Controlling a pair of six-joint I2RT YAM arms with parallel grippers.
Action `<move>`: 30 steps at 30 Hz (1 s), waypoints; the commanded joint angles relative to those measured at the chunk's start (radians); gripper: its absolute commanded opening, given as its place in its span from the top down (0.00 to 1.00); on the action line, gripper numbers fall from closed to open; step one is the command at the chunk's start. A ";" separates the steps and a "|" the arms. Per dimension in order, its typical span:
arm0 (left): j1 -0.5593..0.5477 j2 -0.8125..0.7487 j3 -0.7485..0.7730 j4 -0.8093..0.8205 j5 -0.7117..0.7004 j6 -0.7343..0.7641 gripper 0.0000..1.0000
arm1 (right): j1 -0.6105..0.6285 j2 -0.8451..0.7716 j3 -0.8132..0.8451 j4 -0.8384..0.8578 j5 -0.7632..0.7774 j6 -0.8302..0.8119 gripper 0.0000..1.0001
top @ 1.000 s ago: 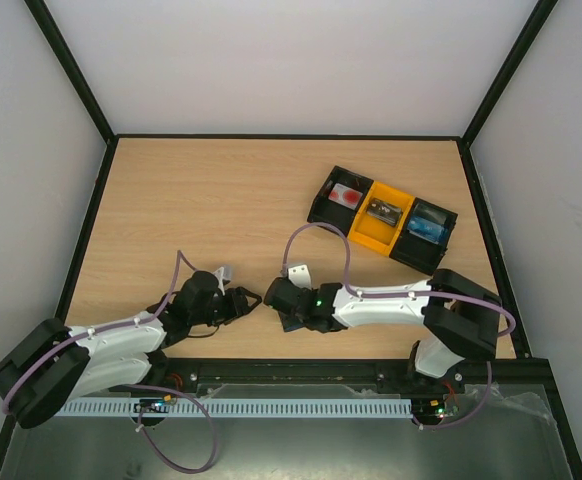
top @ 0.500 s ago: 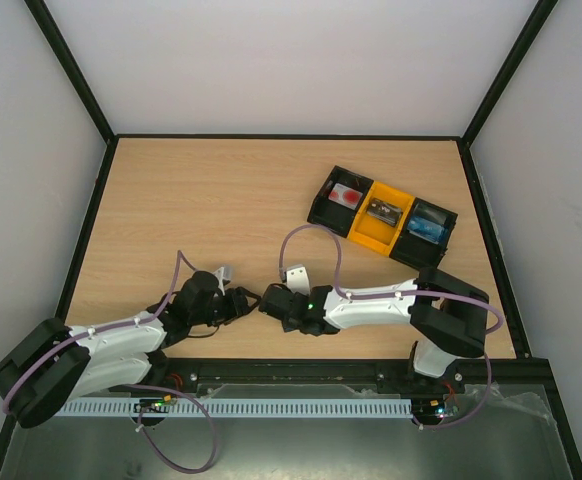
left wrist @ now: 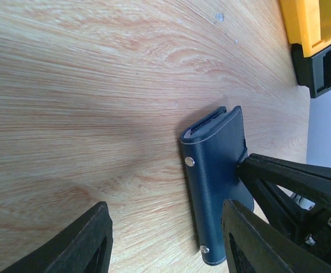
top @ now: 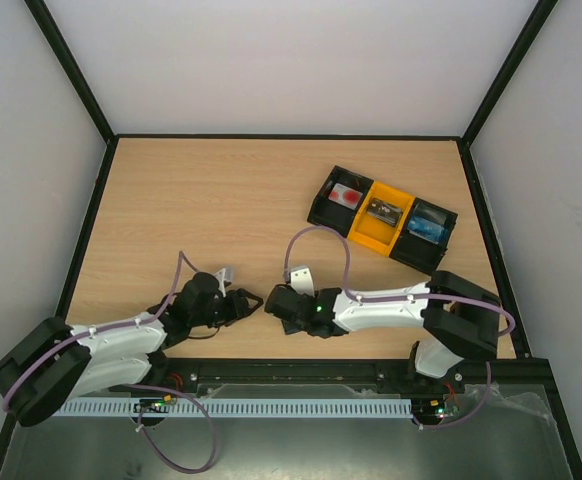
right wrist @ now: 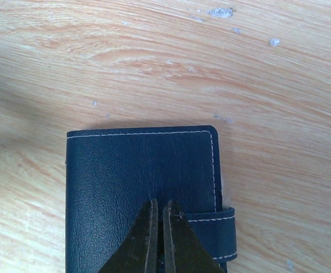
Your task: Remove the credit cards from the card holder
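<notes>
The card holder, a navy-blue wallet, lies folded shut on the wood, its tab wrapped round the right edge. My right gripper is shut, and its tips rest on the cover just left of the tab with nothing between them. My left gripper stands open on the other side, the card holder lying by its right finger. In the top view both grippers meet near the table's front, left gripper and right gripper. A red-and-white item and a silvery-grey item lie in the tray.
The black-and-yellow three-compartment tray sits at the back right, a blue item in its right compartment. Its yellow wall shows at the top right of the left wrist view. A black frame edges the table.
My right gripper has closed its jaws and shifted slightly over the card holder. The left gripper has stayed open and barely moved.
</notes>
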 commanded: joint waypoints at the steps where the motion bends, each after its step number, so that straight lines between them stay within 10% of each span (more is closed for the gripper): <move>1: -0.014 0.033 0.003 0.039 0.014 0.013 0.45 | 0.010 -0.083 -0.067 0.100 -0.032 0.019 0.98; 30: -0.079 0.228 0.045 0.134 -0.014 0.028 0.50 | 0.010 -0.266 -0.233 0.414 -0.133 0.079 0.98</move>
